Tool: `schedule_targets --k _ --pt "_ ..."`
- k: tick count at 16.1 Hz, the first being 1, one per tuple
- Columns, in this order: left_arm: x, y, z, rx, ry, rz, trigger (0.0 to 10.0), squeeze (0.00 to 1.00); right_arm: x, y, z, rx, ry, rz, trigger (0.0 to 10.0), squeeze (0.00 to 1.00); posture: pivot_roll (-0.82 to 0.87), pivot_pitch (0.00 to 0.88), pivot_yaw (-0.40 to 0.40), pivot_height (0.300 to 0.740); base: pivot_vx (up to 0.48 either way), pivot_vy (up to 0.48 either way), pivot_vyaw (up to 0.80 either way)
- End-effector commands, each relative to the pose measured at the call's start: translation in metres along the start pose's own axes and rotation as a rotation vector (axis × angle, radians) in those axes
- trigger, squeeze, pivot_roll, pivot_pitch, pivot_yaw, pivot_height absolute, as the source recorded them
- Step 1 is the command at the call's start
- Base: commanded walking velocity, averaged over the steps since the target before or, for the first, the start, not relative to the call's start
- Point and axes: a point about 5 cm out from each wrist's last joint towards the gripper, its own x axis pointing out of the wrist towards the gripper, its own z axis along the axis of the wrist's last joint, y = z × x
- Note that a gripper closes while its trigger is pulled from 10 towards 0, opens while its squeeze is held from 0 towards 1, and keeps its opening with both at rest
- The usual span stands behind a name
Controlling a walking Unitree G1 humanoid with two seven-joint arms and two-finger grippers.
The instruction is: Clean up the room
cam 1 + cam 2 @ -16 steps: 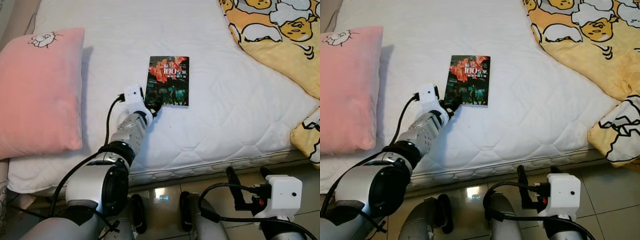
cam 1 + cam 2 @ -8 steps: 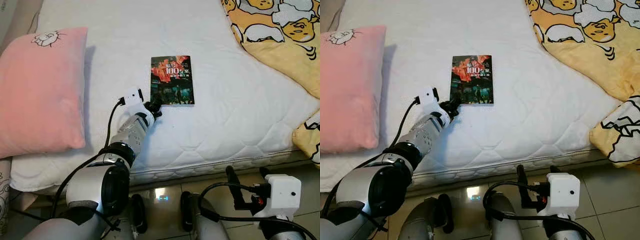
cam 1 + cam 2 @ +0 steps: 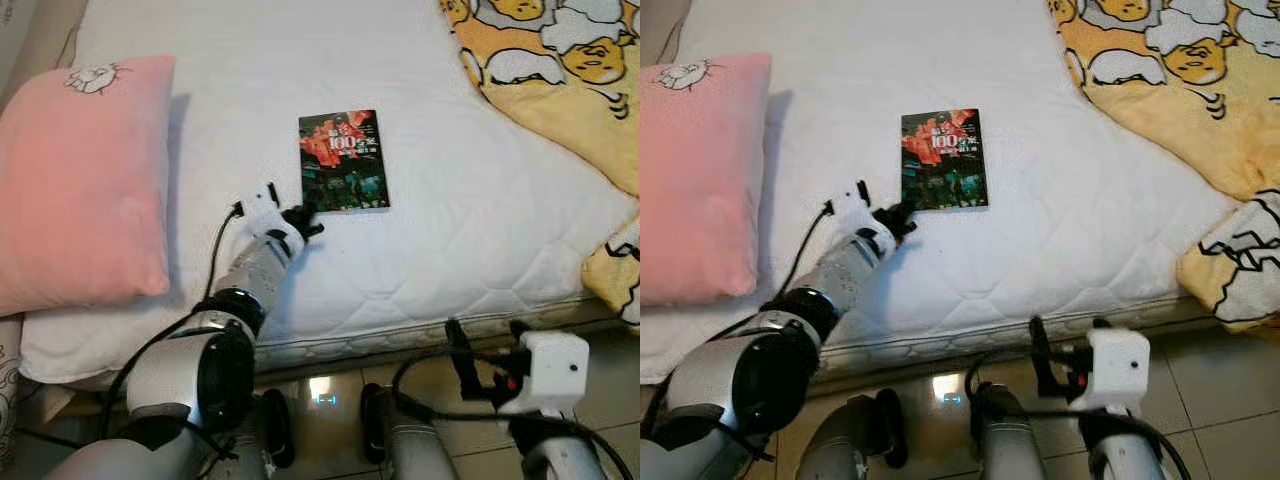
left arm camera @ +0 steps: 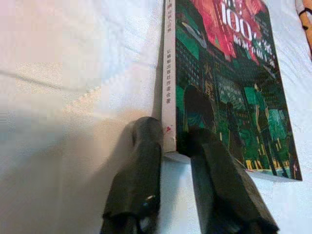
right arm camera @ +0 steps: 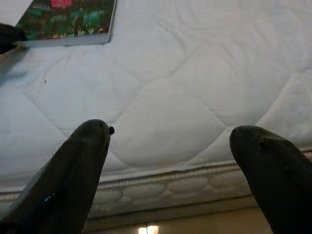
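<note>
left pincer [image 3: 306,217] at book [image 3: 343,160] corner, white mattress [image 3: 450,240], pink pillow [image 3: 80,180]

Bright, even indoor light over the white mattress [image 3: 440,230], washed nearly featureless toward the far side. Soft shadow beside the pink pillow [image 3: 80,180] and under the left arm. Small glare patch on the floor tile [image 3: 325,392]. Little motion blur around the right gripper [image 3: 485,350]. Left wrist close-up soft, overexposed on the fabric; fingers [image 5: 68,170] out of focus, dark.
</note>
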Motion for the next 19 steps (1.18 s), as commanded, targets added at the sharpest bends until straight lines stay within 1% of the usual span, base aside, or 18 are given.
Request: schedule_targets --k 1,2,5,6,7,8,10,11,12,13,14,15,16,18,19 --pt "-0.003 0.011 0.001 0.003 -0.001 0.023 0.0 0.00 -0.001 -0.004 -0.005 0.008 0.027 -0.010 10.0 0.00 -0.23 0.250 0.023 0.700 0.000 0.000 0.00" --pt "-0.005 0.016 0.013 0.061 -0.035 0.007 0.0 0.00 0.006 -0.005 -0.004 0.013 0.013 -0.006 10.0 0.00 -0.21 0.227 0.022 0.700 0.000 0.000 0.00" --pt "-0.009 0.024 0.029 0.157 -0.095 -0.039 0.0 0.00 0.020 -0.003 0.001 0.017 -0.024 0.010 10.0 0.00 -0.16 0.184 0.020 0.700 0.000 0.000 0.00" --pt "-0.011 0.026 0.033 0.176 -0.113 -0.048 0.0 0.00 0.024 -0.003 0.002 0.018 -0.034 0.015 10.0 0.00 -0.15 0.179 0.021 0.700 0.000 0.000 0.00" --pt "-0.016 0.031 0.043 0.222 -0.163 -0.036 0.0 0.00 0.034 -0.002 0.006 0.021 -0.056 0.028 10.0 0.00 -0.12 0.156 0.016 0.700 0.000 0.000 0.00" --pt "-0.023 0.039 0.055 0.307 -0.222 0.000 0.0 0.00 0.043 0.002 0.012 0.035 -0.080 0.060 10.0 0.00 -0.09 0.137 0.010 0.700 0.000 0.000 0.00" --pt "-0.030 0.048 0.074 0.426 -0.285 0.054 0.0 0.00 0.054 0.013 0.021 0.051 -0.105 0.165 10.0 0.00 -0.07 0.117 -0.010 0.700 0.000 0.000 0.00" --pt "-0.032 0.053 0.081 0.438 -0.296 0.082 0.0 0.00 0.057 0.019 0.022 0.043 -0.103 0.222 10.0 0.00 -0.06 0.108 -0.019 0.700 0.000 0.000 0.00" --pt "-0.033 0.055 0.084 0.435 -0.295 0.089 0.0 0.00 0.058 0.021 0.022 0.037 -0.100 0.240 10.0 0.00 -0.05 0.106 -0.022 0.700 0.000 0.000 0.00" --pt "-0.036 0.067 0.093 0.472 -0.255 0.143 0.0 0.00 0.061 0.022 0.019 0.018 -0.085 0.266 10.0 0.00 -0.04 0.104 -0.034 0.700 0.000 0.000 0.00" --pt "-0.037 0.074 0.096 0.471 -0.227 0.177 0.0 0.00 0.061 0.022 0.017 0.022 -0.078 0.268 10.0 0.00 -0.05 0.109 -0.037 0.700 0.000 0.000 0.00" --pt "-0.038 0.076 0.096 0.465 -0.222 0.187 0.0 0.00 0.061 0.023 0.016 0.022 -0.075 0.270 10.0 0.00 -0.05 0.110 -0.036 0.700 0.000 0.000 0.00" --pt "-0.038 0.078 0.096 0.459 -0.211 0.195 0.0 0.00 0.061 0.023 0.015 0.021 -0.071 0.278 10.0 0.00 -0.05 0.113 -0.036 0.700 0.000 0.000 0.00" --pt "-0.035 0.081 0.080 0.424 -0.131 0.184 0.0 0.00 0.059 0.025 0.013 0.022 -0.062 0.285 10.0 0.00 -0.06 0.118 -0.027 0.700 0.000 0.000 0.00" --pt "-0.032 0.076 0.075 0.396 -0.119 0.142 0.0 0.00 0.058 0.025 0.012 0.022 -0.062 0.282 10.0 0.00 -0.07 0.116 -0.021 0.700 0.000 0.000 0.00"
